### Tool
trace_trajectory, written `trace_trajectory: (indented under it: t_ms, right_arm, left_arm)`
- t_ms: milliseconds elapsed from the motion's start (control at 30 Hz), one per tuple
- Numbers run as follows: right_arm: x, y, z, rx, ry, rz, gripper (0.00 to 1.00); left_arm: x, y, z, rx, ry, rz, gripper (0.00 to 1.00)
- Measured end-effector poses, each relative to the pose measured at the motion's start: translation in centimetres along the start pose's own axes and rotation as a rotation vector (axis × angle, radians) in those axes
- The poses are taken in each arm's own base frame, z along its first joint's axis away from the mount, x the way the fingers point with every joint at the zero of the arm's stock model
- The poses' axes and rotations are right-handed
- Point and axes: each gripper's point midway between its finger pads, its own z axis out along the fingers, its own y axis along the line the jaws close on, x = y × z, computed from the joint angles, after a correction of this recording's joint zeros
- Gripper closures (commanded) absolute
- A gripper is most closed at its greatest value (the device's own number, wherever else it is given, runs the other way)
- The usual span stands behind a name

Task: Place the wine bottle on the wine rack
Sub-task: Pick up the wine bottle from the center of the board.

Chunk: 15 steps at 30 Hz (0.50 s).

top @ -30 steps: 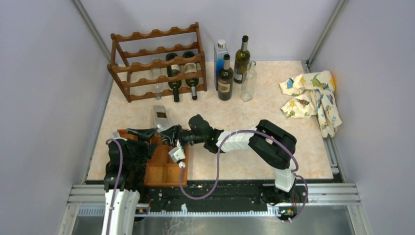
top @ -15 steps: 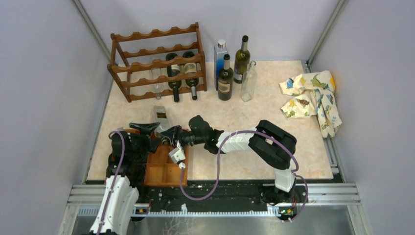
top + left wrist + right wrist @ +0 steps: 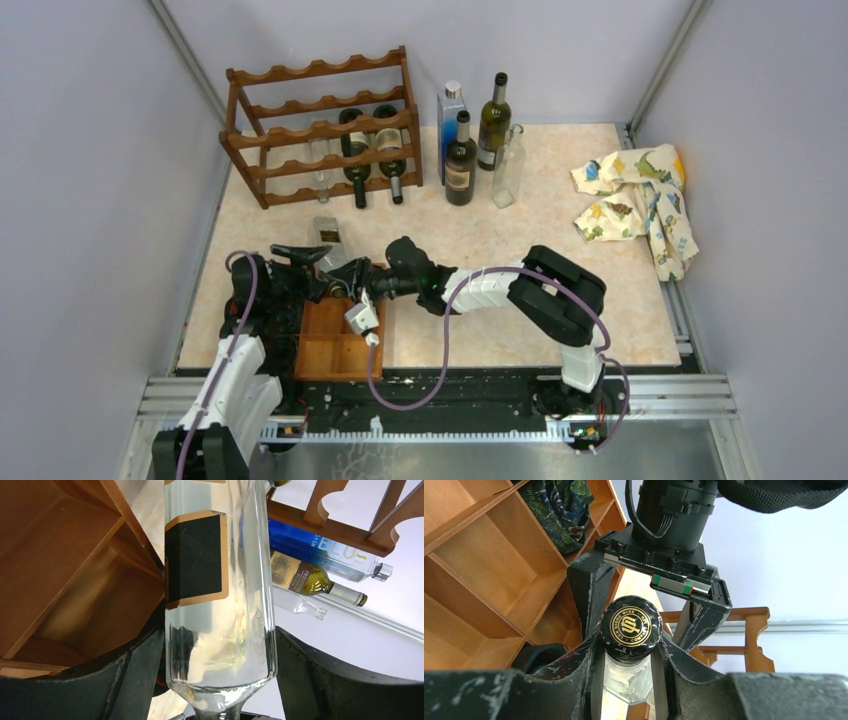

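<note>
1. Nearest the arms' bases, a flat, light-brown wooden compartment tray [image 3: 335, 355] sits at the table's front edge.
2. Over the tray's far edge lies the wine bottle [image 3: 245, 580], clear glass with a black, copper-edged label. Its long axis runs near to far, with the black, gold-crested cap [image 3: 630, 626] towards us and the base pointing away to the back-left.
3. The right gripper [image 3: 629, 675] is clamped on the neck just under that cap.
4. The left gripper [image 3: 220, 655] straddles the body near the shoulder, with a black finger [image 3: 145, 670] close against each side of the glass. We cannot tell whether they press or merely flank it.
5. At the back-left stands the wine rack [image 3: 320, 125], dark reddish-brown wood with scalloped rails, and two dark bottles [image 3: 372, 150] lie in it. We judge that the carry follows the bottle's own axis, base first, and that the left arm is on the rack's side.
</note>
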Motion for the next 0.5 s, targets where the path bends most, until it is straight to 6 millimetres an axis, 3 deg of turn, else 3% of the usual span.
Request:
trace_trajectory:
  t_ms: [300,433,500]
  right_arm:
    - [-0.33,0.06,0.14,-0.003,-0.01,-0.001,0.94]
    - [-0.47,0.05,0.15,-0.005,-0.012,-0.006,0.92]
    - [-0.57,0.21,0.19,-0.012,-0.015,-0.01,0.89]
  left_arm:
    - [0.14,-0.14,0.51,-0.033,0.026,0.049,0.18]
    - [0.15,0.01,0.54,-0.086,0.038,0.099,0.33]
    - [0.22,0.03,0.48,-0.093,0.045,0.12,0.48]
